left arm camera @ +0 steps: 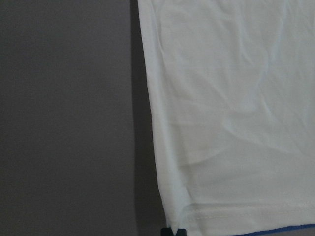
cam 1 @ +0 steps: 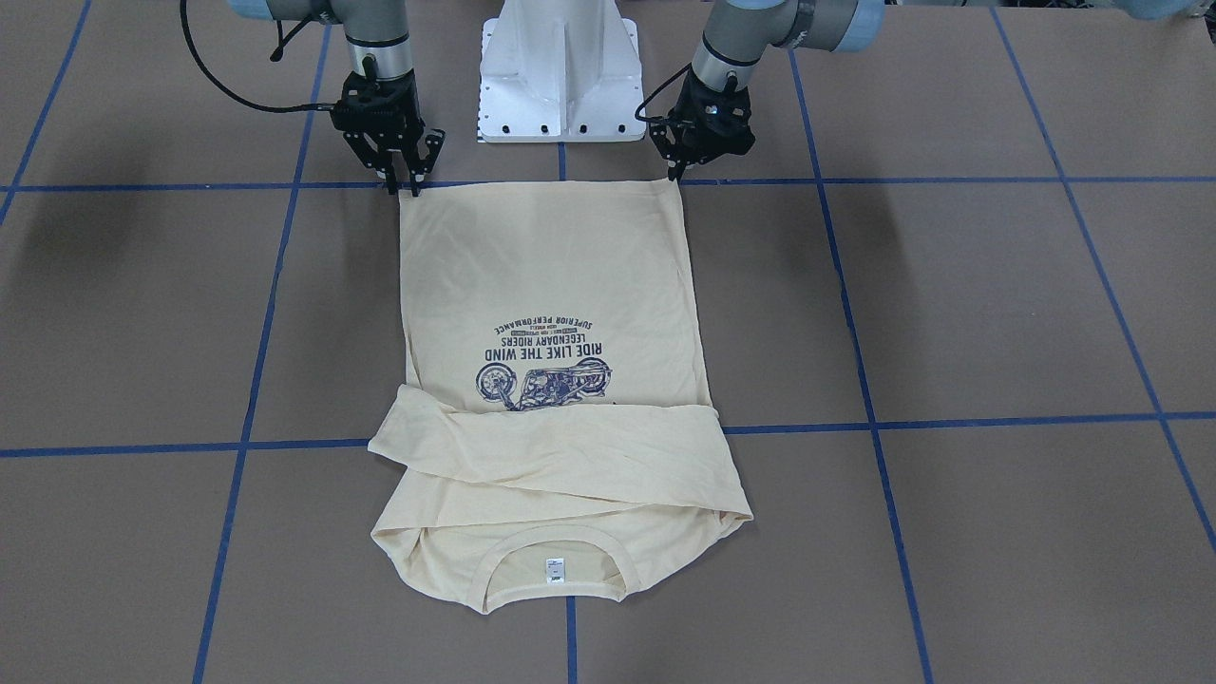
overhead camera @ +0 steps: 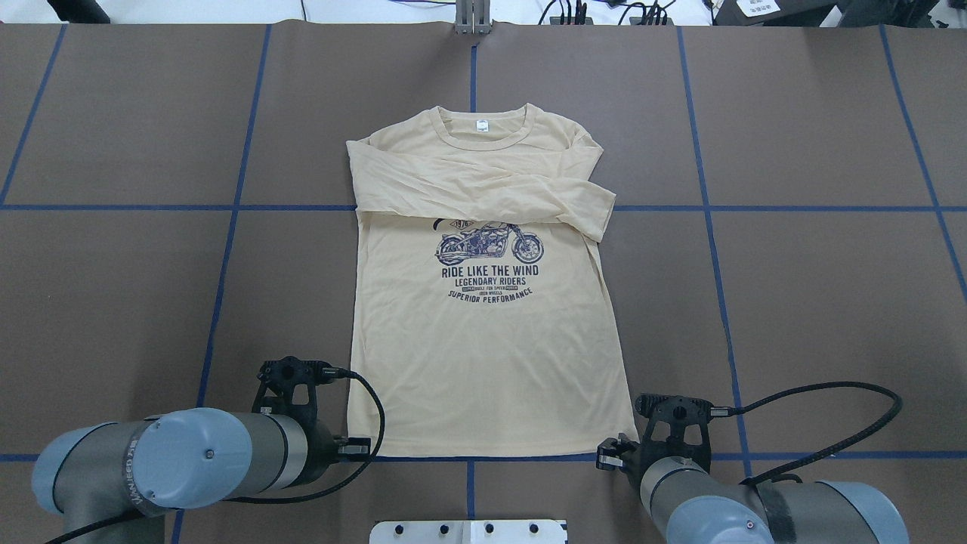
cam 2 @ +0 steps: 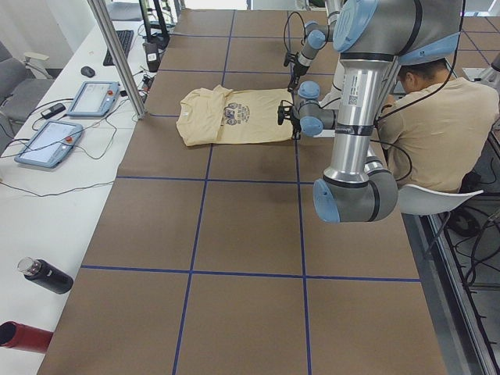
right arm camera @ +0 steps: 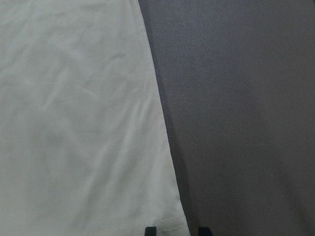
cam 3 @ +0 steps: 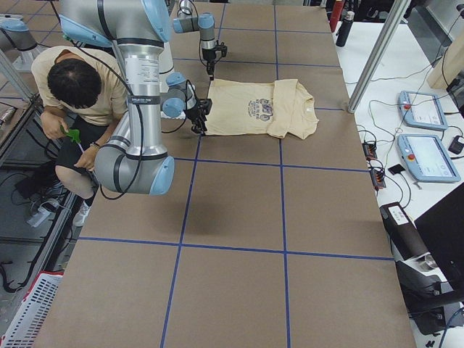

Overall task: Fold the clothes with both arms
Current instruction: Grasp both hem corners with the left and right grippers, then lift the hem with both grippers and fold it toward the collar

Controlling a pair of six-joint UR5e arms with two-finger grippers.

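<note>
The cream-yellow T-shirt lies flat and print-up on the brown table, with both sleeves folded across the chest and the collar on the far side. Its hem runs along the blue line nearest my base. My left gripper is at the hem's left corner; the left wrist view shows its tips closed together on the corner of the shirt. My right gripper is at the other hem corner, and its open tips straddle the edge of the cloth.
The white pedestal base stands just behind the hem. A seated person is beside the robot. Control tablets, a metal post and a black bottle are along the far table edge.
</note>
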